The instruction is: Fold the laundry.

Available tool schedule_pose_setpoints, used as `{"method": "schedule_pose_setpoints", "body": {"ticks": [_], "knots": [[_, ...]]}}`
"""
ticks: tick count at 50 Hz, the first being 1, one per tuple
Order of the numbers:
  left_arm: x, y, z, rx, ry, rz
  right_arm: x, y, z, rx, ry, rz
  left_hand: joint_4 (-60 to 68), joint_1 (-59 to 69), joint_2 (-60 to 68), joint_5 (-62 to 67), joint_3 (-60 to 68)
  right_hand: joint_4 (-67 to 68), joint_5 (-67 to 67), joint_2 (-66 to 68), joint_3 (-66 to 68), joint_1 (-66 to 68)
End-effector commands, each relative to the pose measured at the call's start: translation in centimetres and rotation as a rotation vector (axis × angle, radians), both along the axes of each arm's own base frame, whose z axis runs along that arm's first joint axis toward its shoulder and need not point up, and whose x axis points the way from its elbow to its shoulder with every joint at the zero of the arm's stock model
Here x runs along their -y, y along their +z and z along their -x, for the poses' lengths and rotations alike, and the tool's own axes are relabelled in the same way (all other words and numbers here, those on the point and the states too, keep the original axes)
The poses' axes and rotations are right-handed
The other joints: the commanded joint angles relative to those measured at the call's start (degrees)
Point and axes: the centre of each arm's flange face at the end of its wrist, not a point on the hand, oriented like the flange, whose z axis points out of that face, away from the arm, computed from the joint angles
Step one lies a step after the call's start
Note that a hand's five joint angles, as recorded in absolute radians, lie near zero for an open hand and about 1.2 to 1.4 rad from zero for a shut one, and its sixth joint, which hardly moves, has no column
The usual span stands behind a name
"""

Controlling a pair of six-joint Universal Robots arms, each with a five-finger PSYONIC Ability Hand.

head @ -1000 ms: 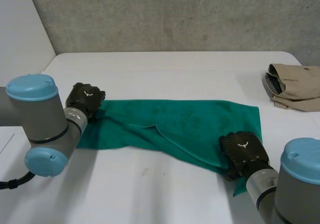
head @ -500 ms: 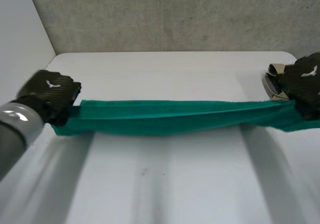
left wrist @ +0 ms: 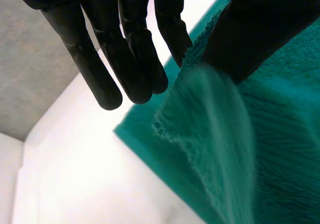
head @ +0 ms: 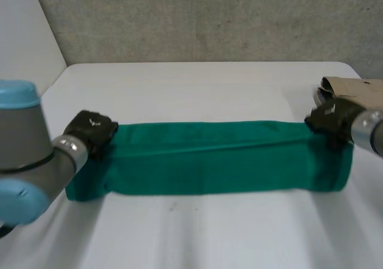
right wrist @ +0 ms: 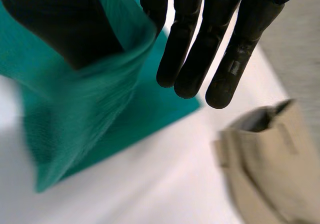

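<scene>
Two hands of mine share one green towel [head: 209, 158], which lies as a long band across the white table [head: 197, 89], its long axis running from my left to my right. My left hand [head: 90, 131] pinches a corner of the raised upper layer at its end between thumb and straight fingers [left wrist: 135, 59]; my right hand [head: 329, 118] pinches a corner of that layer at the other end likewise. The near edge lies toward me from both hands. A folded beige garment [head: 362, 92] sits just beside my right hand, so I judge that side needs the more care.
</scene>
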Motion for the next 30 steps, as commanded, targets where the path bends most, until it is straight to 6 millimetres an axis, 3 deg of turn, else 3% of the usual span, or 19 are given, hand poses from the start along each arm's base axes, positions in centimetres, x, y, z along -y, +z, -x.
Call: {"method": "schedule_pose_setpoints", "body": {"ticks": [1,4,6,8,9,11,13,15,18,26,29,30], "knots": [[7.1,3.5,2.2,-0.073,0.051,0.233,6.3,7.3,-2.7,0.168,-0.062,0.463,11.1,15.3,11.4,13.6,11.6,11.9,13.2,12.4,12.2,23.1],[9.6,8.8,3.1,-0.197,0.057,0.47,7.4,11.0,-3.4,0.279,-0.06,0.638,11.1,15.3,11.4,13.6,11.6,11.9,13.2,12.4,12.2,23.1],[10.5,12.7,3.5,-0.328,0.059,0.636,7.9,14.7,-3.6,0.38,-0.06,0.801,11.1,15.3,11.4,13.6,11.6,11.9,13.2,12.4,12.2,23.1],[10.5,14.9,3.6,-0.403,0.05,0.72,7.9,17.6,-3.5,0.469,-0.06,0.921,11.1,15.3,11.4,13.6,11.6,11.9,13.2,12.4,12.2,23.1],[10.3,17.4,3.2,-0.468,0.053,0.804,7.8,18.2,-3.5,0.49,-0.058,0.945,11.1,15.3,11.4,13.6,11.6,11.9,13.2,12.4,12.2,23.1],[9.5,20.1,2.8,-0.523,0.044,0.885,7.3,20.0,-3.2,0.533,-0.06,1.008,11.1,15.3,11.4,13.6,11.6,11.9,13.2,12.4,12.2,23.1],[8.4,21.7,2.5,-0.545,0.037,0.917,7.0,20.5,-3.0,0.544,-0.066,1.017,11.1,15.3,11.4,13.6,11.6,11.9,13.2,12.4,12.2,23.1],[8.0,21.8,2.1,-0.547,0.041,0.912,6.6,20.4,-3.1,0.547,-0.061,1.004,11.1,15.3,11.4,13.6,11.6,11.9,13.2,12.4,12.2,23.1],[7.4,19.9,2.1,-0.534,0.042,0.85,6.4,19.4,-3.4,0.542,-0.056,0.964,11.1,15.3,11.4,13.6,11.6,11.9,13.2,12.4,12.2,23.1],[4.6,12.5,1.2,-0.454,0.071,0.608,5.3,11.6,-3.6,0.459,-0.008,0.698,11.1,15.3,11.4,13.6,11.6,11.9,13.2,12.4,12.2,23.1],[3.3,8.9,0.8,-0.409,0.082,0.497,3.6,7.8,-3.9,0.435,0.041,0.554,11.1,15.3,11.4,13.6,11.6,11.9,13.2,12.4,12.2,23.1],[3.0,8.2,0.7,-0.401,0.082,0.475,3.1,5.7,-3.6,0.42,0.054,0.483,11.1,15.3,11.4,13.6,11.6,11.9,13.2,12.4,12.2,23.1]]}}
